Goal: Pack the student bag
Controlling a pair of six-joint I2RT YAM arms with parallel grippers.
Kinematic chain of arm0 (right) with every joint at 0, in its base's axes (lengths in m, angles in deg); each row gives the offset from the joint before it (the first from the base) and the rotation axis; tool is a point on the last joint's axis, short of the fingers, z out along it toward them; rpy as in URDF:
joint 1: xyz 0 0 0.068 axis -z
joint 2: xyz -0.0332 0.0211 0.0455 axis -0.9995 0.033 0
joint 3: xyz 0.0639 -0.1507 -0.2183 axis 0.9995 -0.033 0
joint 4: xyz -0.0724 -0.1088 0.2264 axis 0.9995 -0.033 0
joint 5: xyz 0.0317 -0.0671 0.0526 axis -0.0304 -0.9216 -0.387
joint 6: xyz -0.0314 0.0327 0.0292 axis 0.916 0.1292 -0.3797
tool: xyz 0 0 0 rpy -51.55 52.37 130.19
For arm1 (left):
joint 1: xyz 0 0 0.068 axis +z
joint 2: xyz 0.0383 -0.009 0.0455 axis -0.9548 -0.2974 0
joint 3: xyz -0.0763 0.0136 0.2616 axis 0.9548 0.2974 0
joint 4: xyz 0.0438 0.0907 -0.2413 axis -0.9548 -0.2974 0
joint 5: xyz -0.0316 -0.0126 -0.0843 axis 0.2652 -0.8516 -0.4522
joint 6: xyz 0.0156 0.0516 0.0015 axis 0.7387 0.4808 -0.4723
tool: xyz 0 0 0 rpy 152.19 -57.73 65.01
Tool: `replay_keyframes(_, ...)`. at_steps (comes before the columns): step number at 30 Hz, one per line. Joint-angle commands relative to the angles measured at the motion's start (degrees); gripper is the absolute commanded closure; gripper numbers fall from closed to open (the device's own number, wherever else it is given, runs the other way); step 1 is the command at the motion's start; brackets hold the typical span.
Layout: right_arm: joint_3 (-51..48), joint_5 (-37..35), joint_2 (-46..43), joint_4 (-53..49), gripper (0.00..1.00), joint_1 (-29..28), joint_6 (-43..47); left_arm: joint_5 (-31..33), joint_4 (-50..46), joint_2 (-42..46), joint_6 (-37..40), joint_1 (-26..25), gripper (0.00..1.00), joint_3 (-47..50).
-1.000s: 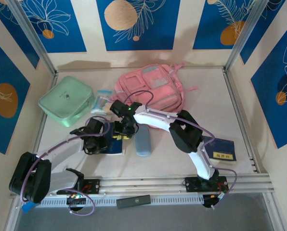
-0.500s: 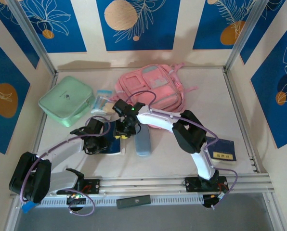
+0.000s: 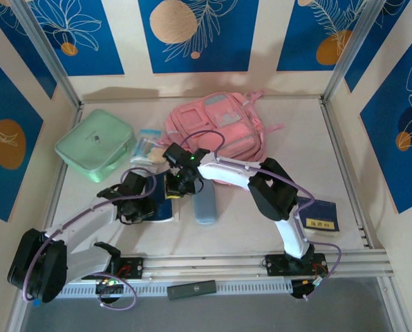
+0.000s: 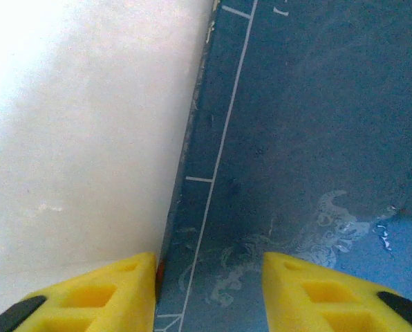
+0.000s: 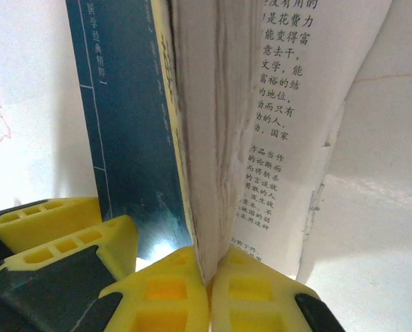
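Right hand (image 5: 207, 277) pinched shut on pages of blue book (image 5: 130, 138); left hand (image 4: 209, 290) half-open, empty. Pgs may tear or book flop open en route to student bag (image 3: 216, 128) at tabletop's far edge.

- One pink backpack (image 3: 216, 128) is lying there.
- Two blue books are lying: middle book (image 3: 162, 210), right-edge book (image 3: 318, 216).
- One green case (image 3: 95, 144), one grey pouch (image 3: 204, 202), one clear packet (image 3: 149, 144) are resting.

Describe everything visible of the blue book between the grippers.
The blue book is a paperback: dark blue cover with white lines and Chinese lettering, white pages of Chinese print. It sits on the table, fanned open, its page edges pinched in the shut right gripper; the open left gripper sits over the cover's edge.
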Motion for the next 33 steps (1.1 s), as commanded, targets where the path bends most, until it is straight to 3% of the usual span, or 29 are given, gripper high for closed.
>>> replay_keyframes(1, -1.4, 2.5, -5.1, 5.0, 1.00, -1.0, 1.1, -1.2, -0.5, 2.6, -0.6, -0.9, 0.47, -2.7)
replay_keyframes(5, -3.2, 3.1, -9.0, 6.1, 1.00, -0.6, 2.0, -1.0, -3.2, 5.7, 0.1, -0.8, 0.36, -5.3)
replay_keyframes(10, -7.1, 5.7, -16.0, 7.9, 1.00, 0.8, 2.1, -0.3, -9.5, 9.7, 3.5, 0.3, 0.29, -12.2)
replay_keyframes(18, -11.7, 11.2, -27.3, 7.1, 1.00, 6.4, 2.9, -4.9, -15.1, 12.4, 10.9, 3.5, 0.14, -24.0)
replay_keyframes(24, -15.7, 21.2, -34.3, 7.7, 1.00, 13.2, 5.6, -17.1, -8.2, 10.9, 14.2, 4.3, 0.11, -26.8)
replay_keyframes(33, -20.7, 33.0, -41.4, 8.1, 1.00, 23.3, 8.6, -36.2, 12.3, 6.1, 10.1, 4.2, 0.14, -24.1)
